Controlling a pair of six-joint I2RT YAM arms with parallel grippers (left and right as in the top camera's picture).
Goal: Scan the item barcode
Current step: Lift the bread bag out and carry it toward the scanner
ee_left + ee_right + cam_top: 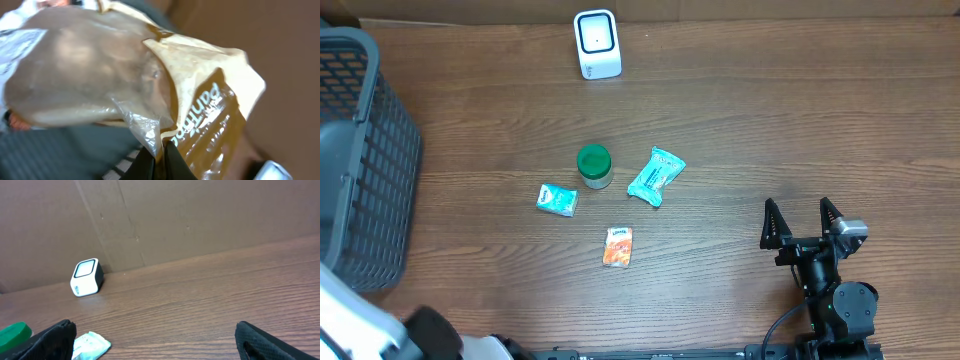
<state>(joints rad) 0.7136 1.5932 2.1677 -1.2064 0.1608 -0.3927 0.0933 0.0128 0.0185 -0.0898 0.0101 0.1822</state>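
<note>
Your left gripper [160,161] is clamped on the item, a brown-and-gold bag [100,75] with a clear plastic skin, pinched by a fold of that film at its edge. In the left wrist view the bag fills the frame. Its printed brown panel runs off to the lower right, and a white printed patch sits at the upper left, too blurred to call it the barcode. From overhead the left arm shows only at the near left corner of the table [770,120], by the basket [370,170], and you can't make out the bag there.

What matters is how the bag lies relative to the scanner [596,45]. The scanner stands at the far edge, about mid-table, so from your left gripper it lies away from you and off to the right, well apart. A green-lidded jar [594,165] and small packets [656,176] lie on the table between. Its window faces back toward the robot's side.

Your right gripper [805,222] sits at the near right with its fingers spread wide, holding nothing. It is somewhat nearer the scanner, but the left has the item. I judge the coming move to be a long carry to the far middle, then a turn of the bag — whichever face bears the code has to meet that window.
</note>
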